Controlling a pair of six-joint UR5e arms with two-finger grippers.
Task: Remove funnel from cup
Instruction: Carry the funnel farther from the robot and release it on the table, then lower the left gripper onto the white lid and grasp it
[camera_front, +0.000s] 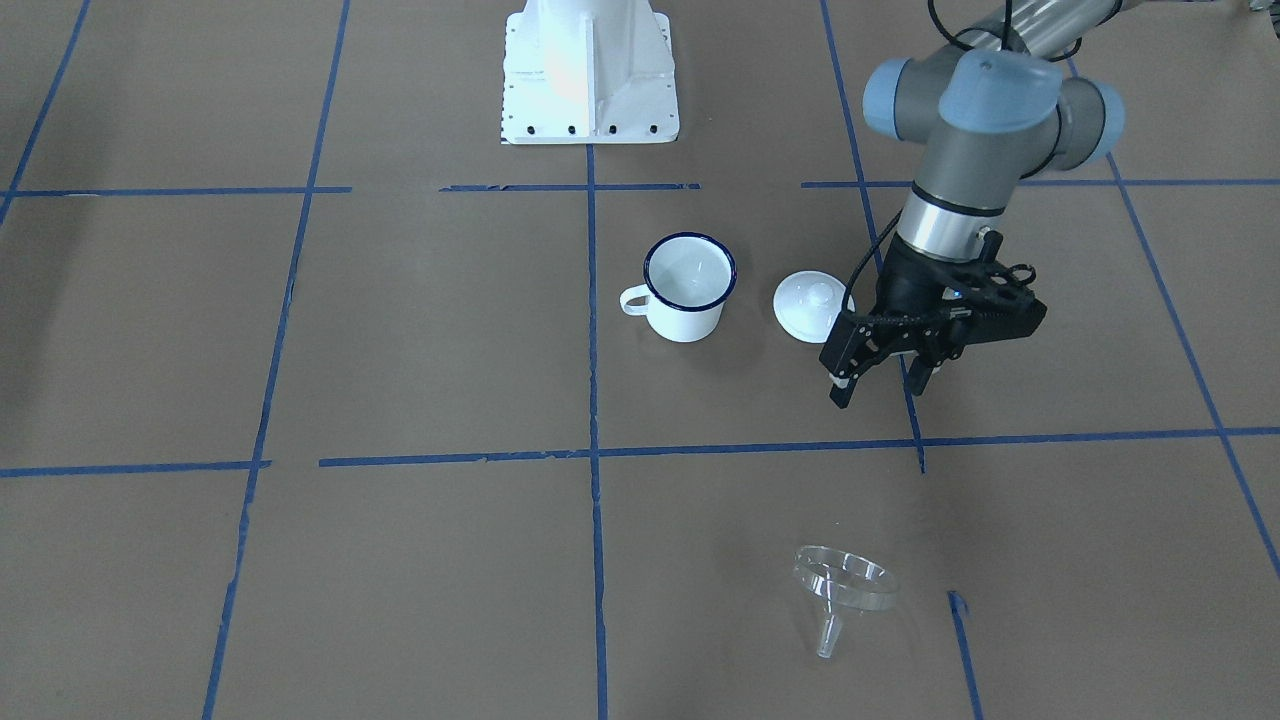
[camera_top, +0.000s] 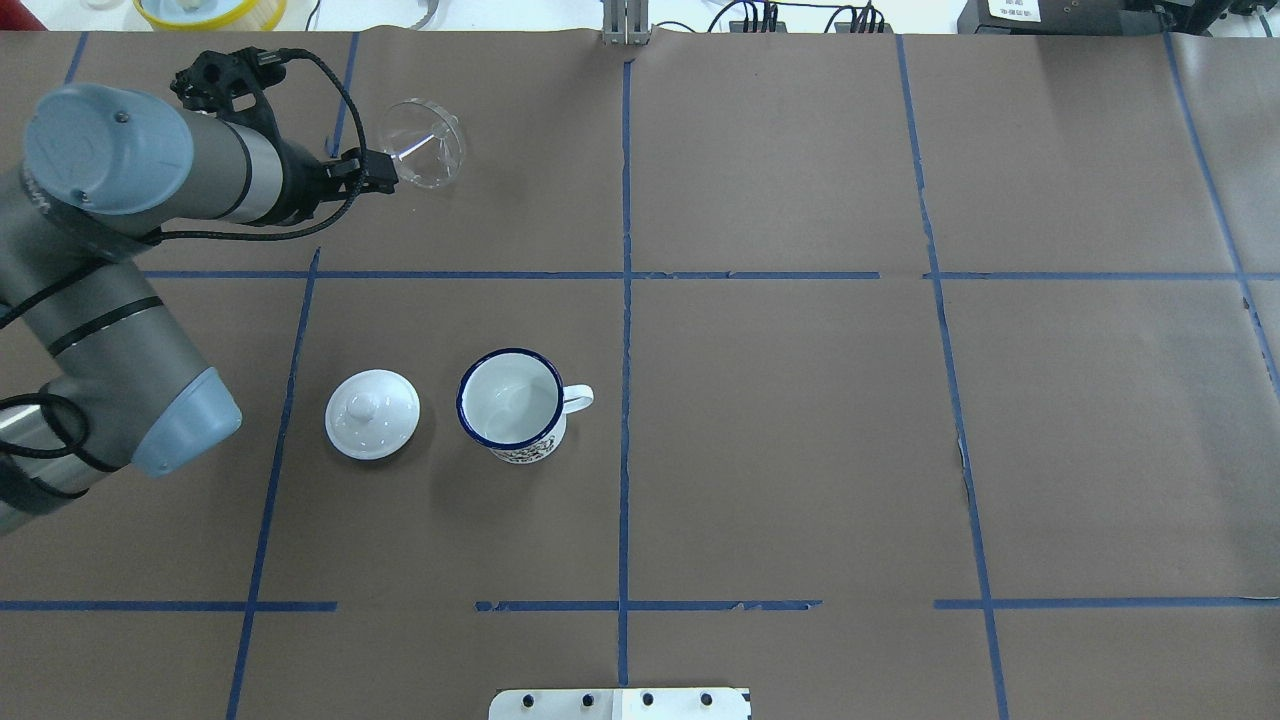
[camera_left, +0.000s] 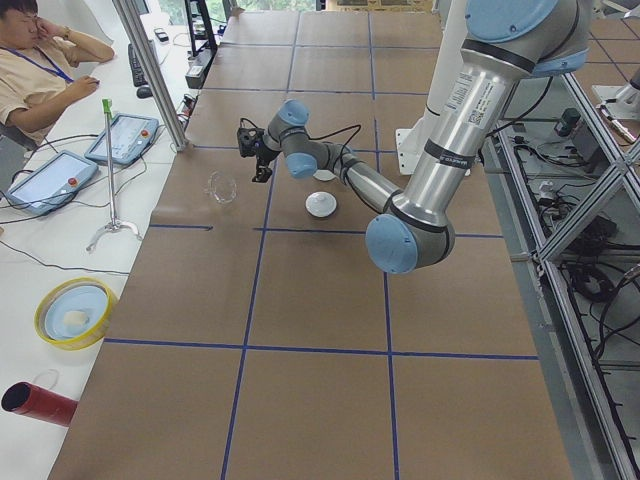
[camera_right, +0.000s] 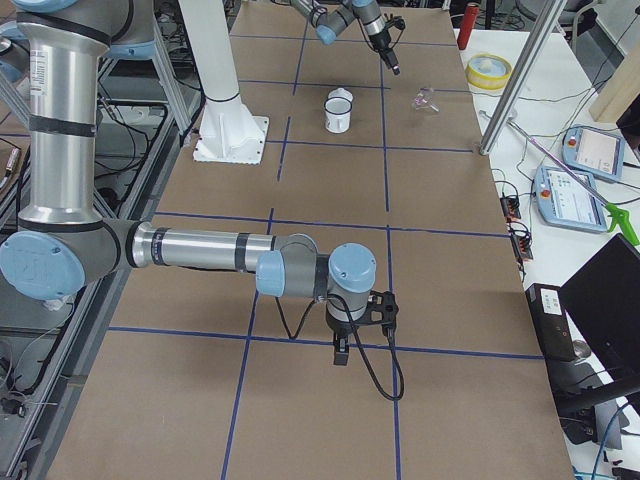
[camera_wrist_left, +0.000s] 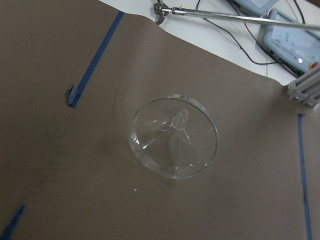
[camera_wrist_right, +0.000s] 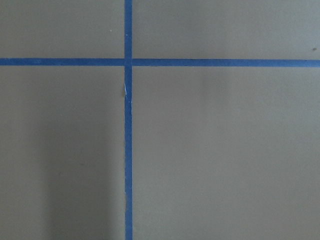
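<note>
The clear funnel (camera_front: 843, 585) lies tipped on its side on the brown paper, far from the cup, with nothing holding it. It also shows in the overhead view (camera_top: 425, 145) and sits in the middle of the left wrist view (camera_wrist_left: 172, 137). The white cup (camera_front: 688, 285) with a dark blue rim stands upright and empty near the table's middle (camera_top: 512, 405). My left gripper (camera_front: 880, 388) is open and empty. It hangs above the table between the lid and the funnel. My right gripper (camera_right: 342, 352) shows only in the exterior right view, low over the paper, and it is open.
A white domed lid (camera_front: 810, 305) with a knob lies beside the cup on the left arm's side. Blue tape lines (camera_wrist_right: 128, 150) cross the brown paper. The robot's white base (camera_front: 590, 70) stands behind the cup. An operator (camera_left: 40, 70) sits beyond the edge opposite the base.
</note>
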